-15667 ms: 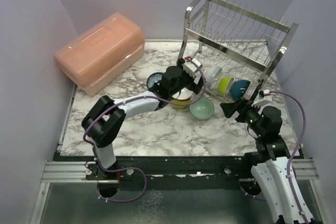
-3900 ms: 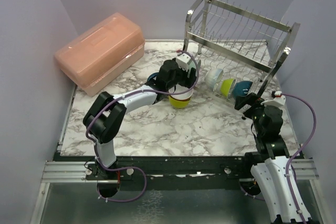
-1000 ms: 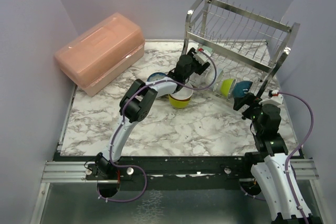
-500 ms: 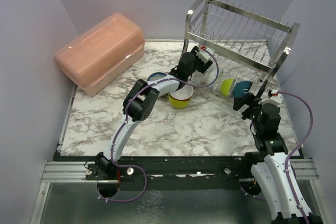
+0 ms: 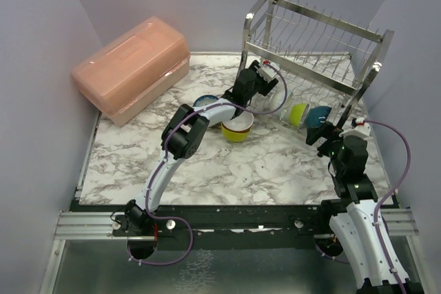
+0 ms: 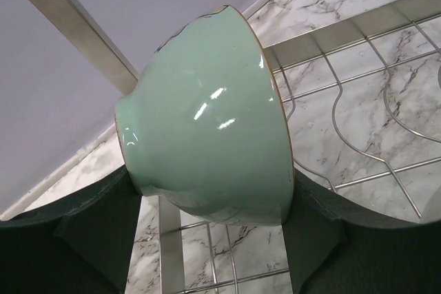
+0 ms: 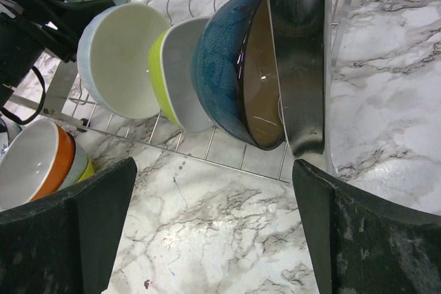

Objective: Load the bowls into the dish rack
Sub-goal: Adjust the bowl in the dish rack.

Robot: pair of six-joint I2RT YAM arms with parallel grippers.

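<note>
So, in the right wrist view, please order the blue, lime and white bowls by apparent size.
1. Blue bowl, though it is nearest the camera.
2. White bowl.
3. Lime bowl, mostly hidden between the other two, so its rank is unsure.

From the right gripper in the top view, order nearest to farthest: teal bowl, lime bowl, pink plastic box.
1. Teal ceramic bowl, in the steel wire rack.
2. Lime ceramic bowl, beside it, leftward.
3. Pink plastic lidded box, far left.

White arms (image 5: pixel 157 177) with black joints (image 5: pixel 182 135), looped purple cables (image 5: pixel 406 160)
</note>
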